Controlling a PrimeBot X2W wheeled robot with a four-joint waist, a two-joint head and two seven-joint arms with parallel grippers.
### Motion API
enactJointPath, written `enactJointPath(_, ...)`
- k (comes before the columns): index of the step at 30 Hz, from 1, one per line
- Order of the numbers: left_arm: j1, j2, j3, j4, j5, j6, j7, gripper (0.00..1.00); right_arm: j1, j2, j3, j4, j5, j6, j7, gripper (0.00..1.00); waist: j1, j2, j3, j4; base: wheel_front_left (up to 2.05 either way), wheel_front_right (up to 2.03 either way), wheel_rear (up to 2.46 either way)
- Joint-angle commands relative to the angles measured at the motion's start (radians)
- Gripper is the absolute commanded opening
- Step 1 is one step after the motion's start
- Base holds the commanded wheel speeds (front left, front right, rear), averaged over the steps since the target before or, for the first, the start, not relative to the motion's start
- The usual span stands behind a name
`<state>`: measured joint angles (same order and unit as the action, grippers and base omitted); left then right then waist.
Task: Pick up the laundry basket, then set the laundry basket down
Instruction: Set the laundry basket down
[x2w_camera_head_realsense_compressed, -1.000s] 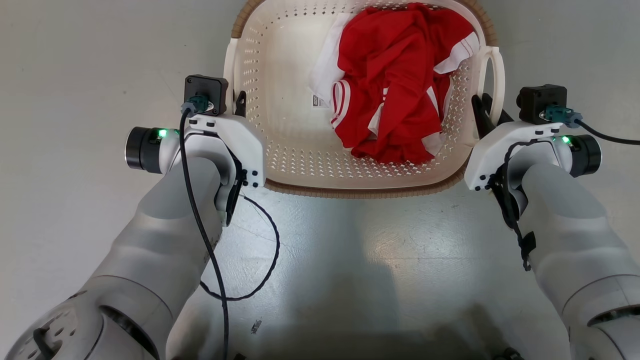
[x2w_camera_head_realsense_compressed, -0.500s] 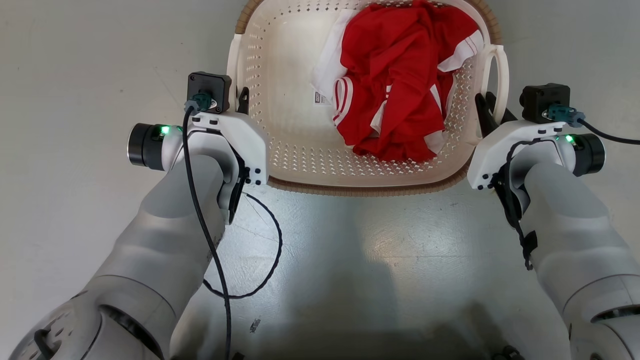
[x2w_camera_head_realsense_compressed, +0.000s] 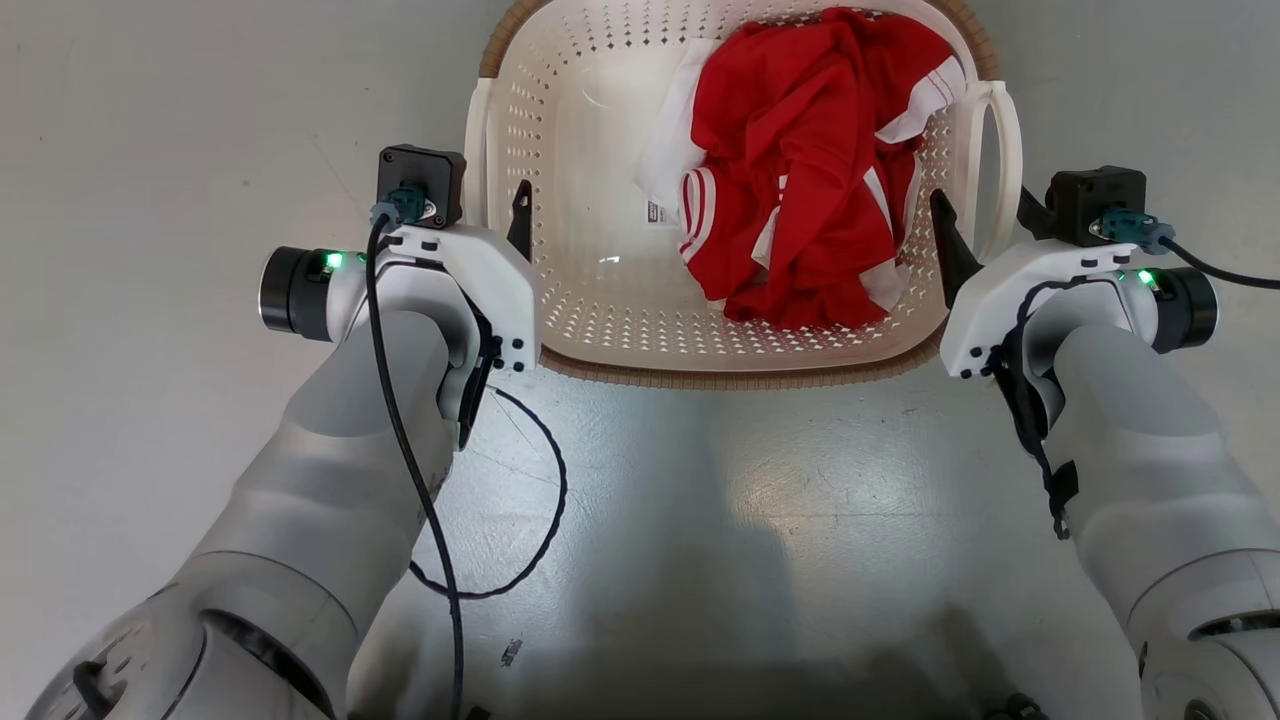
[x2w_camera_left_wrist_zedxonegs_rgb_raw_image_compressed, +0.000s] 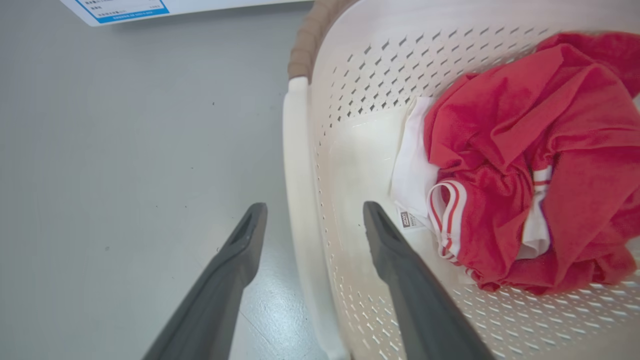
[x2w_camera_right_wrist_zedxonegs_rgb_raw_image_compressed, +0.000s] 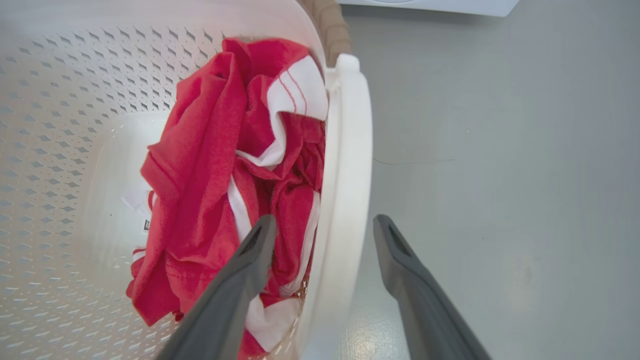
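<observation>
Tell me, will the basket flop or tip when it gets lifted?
Probably stays stiff: the basket looks like moulded plastic with a thick rim. Likely light, being full of holes and holding just some red clothes. It may tilt slightly toward the robot's right, where the clothes are piled.

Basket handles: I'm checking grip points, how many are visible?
2. The open left gripper straddles the left handle; the open right gripper straddles the right handle, on opposite sides of the laundry basket.

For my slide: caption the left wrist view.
Left jaws open astride the white side handle of the laundry basket, red-and-white garment crumpled inside.
</observation>
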<state>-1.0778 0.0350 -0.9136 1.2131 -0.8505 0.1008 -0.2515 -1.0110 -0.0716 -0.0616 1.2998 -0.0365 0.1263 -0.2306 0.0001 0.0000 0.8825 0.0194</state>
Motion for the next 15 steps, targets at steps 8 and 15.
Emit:
enactJointPath(8,0.012,0.018,0.03,0.001,0.026,-0.002,-0.01,1.0,0.037,0.021,0.006,-0.009,0.0,0.004,-0.021,1.0,-0.0001,0.0,-0.009,-0.001,0.0,0.0,0.0)
enactJointPath(15,0.021,0.017,0.049,-0.004,0.037,0.0,-0.01,1.0,0.04,0.021,0.003,-0.009,0.003,0.004,-0.027,1.0,-0.0001,0.0,-0.032,-0.005,0.0,0.0,0.0)
